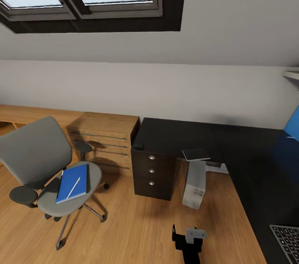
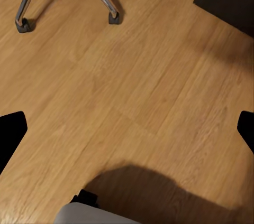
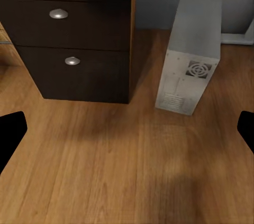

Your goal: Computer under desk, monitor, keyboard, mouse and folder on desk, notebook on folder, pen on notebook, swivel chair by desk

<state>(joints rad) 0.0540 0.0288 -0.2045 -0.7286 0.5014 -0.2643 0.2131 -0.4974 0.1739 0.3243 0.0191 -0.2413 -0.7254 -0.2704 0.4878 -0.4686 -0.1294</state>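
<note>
Right now the folder [image 1: 73, 183] lies flat on the seat of the swivel chair [image 1: 33, 154], and the pen [image 1: 74, 187] lies on top of the folder. A dark flat thing peeks out from under the folder's edge; I cannot tell what it is. The chair stands on the wood floor [image 1: 137, 230], apart from the desk [image 1: 174, 135], beside a light wooden dresser [image 1: 109, 131].

The computer [image 1: 194, 185] stands upright on the floor under the desk, just beside the dark drawers [image 1: 152, 170] with 3 round silver knobs. A keyboard [image 1: 287, 241] lies at the desk's near edge. A small black mouse [image 1: 138, 146] sits at the desk's corner above the drawers.

Both pincers hang over the floor with their fingers spread wide, holding nothing.
</note>
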